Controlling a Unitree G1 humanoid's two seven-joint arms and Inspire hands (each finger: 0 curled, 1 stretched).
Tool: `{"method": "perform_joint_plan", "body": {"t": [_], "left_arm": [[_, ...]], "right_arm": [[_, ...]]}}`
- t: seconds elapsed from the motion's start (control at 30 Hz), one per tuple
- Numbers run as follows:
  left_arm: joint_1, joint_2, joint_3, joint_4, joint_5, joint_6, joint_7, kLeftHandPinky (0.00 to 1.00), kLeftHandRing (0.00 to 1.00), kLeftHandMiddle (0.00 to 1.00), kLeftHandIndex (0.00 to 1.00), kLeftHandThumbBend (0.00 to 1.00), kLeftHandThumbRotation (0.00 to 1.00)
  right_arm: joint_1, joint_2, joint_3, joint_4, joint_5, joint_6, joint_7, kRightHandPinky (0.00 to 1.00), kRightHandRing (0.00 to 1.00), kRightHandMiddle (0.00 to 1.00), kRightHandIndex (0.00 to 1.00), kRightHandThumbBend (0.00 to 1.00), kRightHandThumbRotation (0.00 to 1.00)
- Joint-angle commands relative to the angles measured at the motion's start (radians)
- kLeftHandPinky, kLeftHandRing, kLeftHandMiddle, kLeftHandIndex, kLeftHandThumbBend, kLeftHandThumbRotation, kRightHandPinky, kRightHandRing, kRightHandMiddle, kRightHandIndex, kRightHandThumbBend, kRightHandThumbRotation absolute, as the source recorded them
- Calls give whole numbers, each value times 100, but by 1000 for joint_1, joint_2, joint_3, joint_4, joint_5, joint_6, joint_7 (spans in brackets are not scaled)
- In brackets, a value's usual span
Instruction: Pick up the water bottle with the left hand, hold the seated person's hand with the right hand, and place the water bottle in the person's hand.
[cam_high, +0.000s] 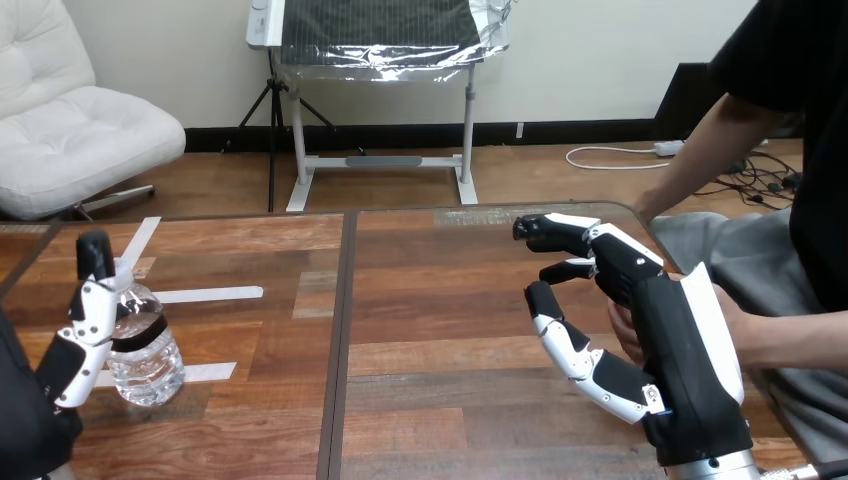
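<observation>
The head view looks forward and down across the tabletop (430, 400) from above its near edge, close enough that the left hand (85, 320) sits at the near left corner and the right hand (680, 350) looms large by the right edge.

The water bottle (148, 355) stands upright on the table at the lower left of the frame: clear plastic with a black label band round its middle. The person's hand (623, 330) is at centre right, only partly visible.
</observation>
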Motion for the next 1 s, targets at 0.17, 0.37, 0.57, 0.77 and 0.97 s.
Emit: {"method": "perform_joint_plan", "body": {"t": [0.17,0.37,0.57,0.77,0.97], "left_arm": [[-112,61,18,113,-10,39,2,83,90,92,91,49,77],[-143,80,18,174,-41,60,-17,84,90,92,91,52,77],[-177,105,14,243,-89,78,-60,83,88,92,91,55,74],[-221,129,4,327,-140,77,-100,82,87,90,90,59,69],[-272,141,-9,415,-196,77,-148,80,85,88,89,66,65]], "right_arm": [[-78,2,-12,15,7,-28,1,61,74,76,69,32,0],[-82,1,-13,21,7,-32,1,60,72,76,68,32,0],[-85,-2,-14,25,11,-33,6,59,72,76,68,32,0],[-88,-4,-17,26,10,-33,8,59,72,76,68,32,0],[-92,-7,-20,31,14,-39,12,59,73,76,68,33,0]]}}
